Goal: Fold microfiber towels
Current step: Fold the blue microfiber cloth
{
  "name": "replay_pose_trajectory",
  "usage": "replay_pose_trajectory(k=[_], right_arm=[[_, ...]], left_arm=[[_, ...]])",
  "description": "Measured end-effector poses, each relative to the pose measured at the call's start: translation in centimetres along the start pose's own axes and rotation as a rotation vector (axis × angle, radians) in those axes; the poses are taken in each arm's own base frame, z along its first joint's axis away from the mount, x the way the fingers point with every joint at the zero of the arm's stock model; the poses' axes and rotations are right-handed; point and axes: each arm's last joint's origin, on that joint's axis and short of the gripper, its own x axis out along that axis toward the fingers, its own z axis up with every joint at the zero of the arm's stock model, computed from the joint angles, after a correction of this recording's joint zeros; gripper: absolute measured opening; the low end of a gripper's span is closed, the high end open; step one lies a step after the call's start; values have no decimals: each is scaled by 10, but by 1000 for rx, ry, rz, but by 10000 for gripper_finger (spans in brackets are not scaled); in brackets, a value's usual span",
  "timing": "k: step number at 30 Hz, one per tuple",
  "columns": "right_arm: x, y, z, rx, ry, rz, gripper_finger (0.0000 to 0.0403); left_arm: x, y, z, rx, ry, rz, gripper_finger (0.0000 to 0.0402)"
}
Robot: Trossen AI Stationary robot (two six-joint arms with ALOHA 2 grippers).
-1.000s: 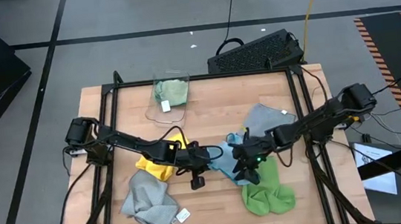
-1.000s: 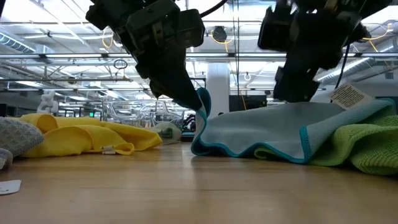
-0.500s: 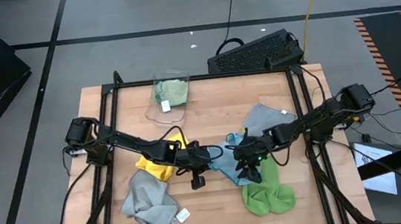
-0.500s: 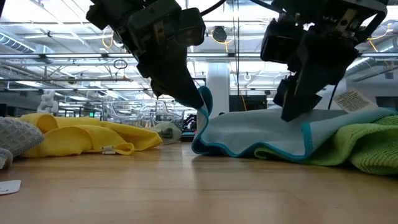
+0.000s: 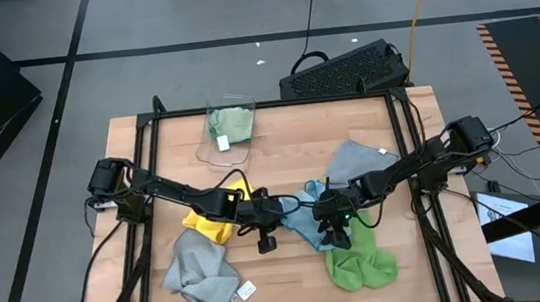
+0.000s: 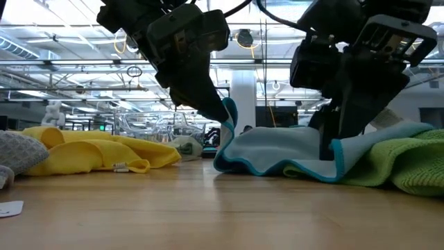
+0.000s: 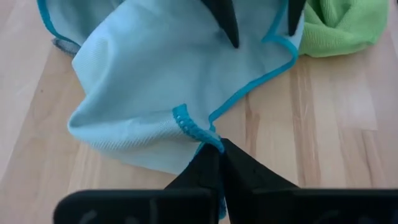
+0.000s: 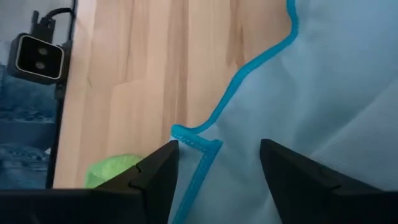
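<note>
Evidently early: left gripper point(image 7: 219, 149) pinches the light blue towel point(image 7: 143, 81); right gripper point(image 8: 217, 163) spread wide above it; none folded.

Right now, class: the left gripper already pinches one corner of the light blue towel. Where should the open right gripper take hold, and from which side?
Grip the teal-hemmed corner of the light blue towel, coming down from above. That corner lies flat between the right gripper's open fingers, opposite the left gripper's pinch.
</note>
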Motion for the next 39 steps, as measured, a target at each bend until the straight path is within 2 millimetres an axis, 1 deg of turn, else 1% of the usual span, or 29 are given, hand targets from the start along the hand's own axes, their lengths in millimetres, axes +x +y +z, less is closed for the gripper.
replay_pose_trajectory(k=[4,9,12,15,21,25,30,39], right_arm=[[7,-1,1,6,6,66,214],[9,0,2,21,15,123,173],[7,3,4,8,-8,140,146],[5,5,6,-3,-13,172,129],[7,5,5,-7,2,186,115],[9,4,5,-9,-5,166,118],[9,4,4,-29,4,190,116],[9,6,3,-52,13,205,66]], left_arm=[[0,0,0,-1,0,0,4],[0,0,0,2,1,0,9],[0,0,0,4,1,1,4],[0,0,0,5,1,1,7],[0,0,0,5,2,1,4],[0,0,0,5,3,1,8],[0,0,0,5,2,1,5],[0,2,0,3,1,5,7]])
